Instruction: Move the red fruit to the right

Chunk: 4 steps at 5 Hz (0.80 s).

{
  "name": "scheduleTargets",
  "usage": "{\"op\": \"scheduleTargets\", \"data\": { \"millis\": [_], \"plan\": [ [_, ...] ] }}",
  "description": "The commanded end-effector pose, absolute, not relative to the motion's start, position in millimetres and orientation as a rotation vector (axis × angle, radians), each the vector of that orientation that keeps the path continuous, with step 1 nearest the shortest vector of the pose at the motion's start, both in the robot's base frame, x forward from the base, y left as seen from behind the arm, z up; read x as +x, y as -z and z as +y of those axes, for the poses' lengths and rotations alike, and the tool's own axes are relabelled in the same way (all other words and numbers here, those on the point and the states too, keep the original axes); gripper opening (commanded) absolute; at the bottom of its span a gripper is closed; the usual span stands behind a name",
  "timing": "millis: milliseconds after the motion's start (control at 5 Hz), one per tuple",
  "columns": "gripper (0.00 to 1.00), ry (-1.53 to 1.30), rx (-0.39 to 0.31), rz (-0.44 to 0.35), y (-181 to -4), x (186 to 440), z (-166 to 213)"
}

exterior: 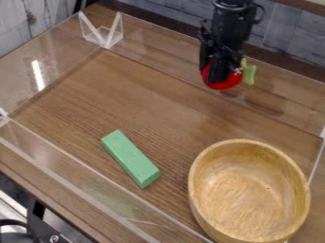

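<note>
The red fruit (230, 80) is a small bright red ball with a green leafy bit on its right side, at the far right-centre of the wooden table. My black gripper (222, 70) points straight down over it, and its fingers are shut on the red fruit, covering most of its top. Only the fruit's lower rim and the green bit show below and beside the fingers. Whether the fruit touches the table, I cannot tell.
A flat green rectangular block (131, 158) lies near the front centre. A wooden bowl (249, 191) sits at the front right. Clear plastic walls (38, 72) ring the wooden table, with a clear bracket (102, 31) at the back left.
</note>
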State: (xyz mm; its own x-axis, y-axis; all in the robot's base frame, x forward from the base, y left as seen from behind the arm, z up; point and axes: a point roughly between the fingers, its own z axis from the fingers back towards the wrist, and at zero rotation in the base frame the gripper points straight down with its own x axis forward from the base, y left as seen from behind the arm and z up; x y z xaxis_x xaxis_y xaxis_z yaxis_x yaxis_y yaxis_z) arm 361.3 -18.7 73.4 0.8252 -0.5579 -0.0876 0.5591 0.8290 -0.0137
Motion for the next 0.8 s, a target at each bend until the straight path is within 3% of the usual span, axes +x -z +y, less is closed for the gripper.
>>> {"op": "scheduleTargets", "data": {
  "millis": [0,200,400,600],
  "plan": [
    [0.0,0.527,0.024,0.004,-98.8,373,-30],
    [1.0,0.459,0.014,0.009,-94.6,375,-38],
    [0.0,0.424,0.009,0.021,-84.2,370,-36],
    [0.0,0.391,0.014,0.023,-82.8,366,-35]
  ]
}}
